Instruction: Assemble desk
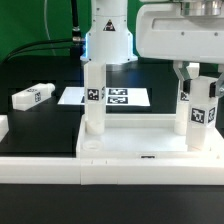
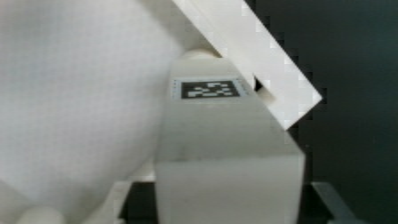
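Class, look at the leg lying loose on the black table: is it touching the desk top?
Apart. The exterior view shows bare black table between the loose leg and the desk top.

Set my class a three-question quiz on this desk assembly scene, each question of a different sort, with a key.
1. True or false: a lying leg rests on its side on the black table, off the tabletop.
2. The marker board is: A) flat, behind the tabletop; B) on the tabletop; C) standing on edge.
3. Fill in: the gripper is at the top of the upright leg on the exterior view's ____.
Key: 1 true; 2 A; 3 right.
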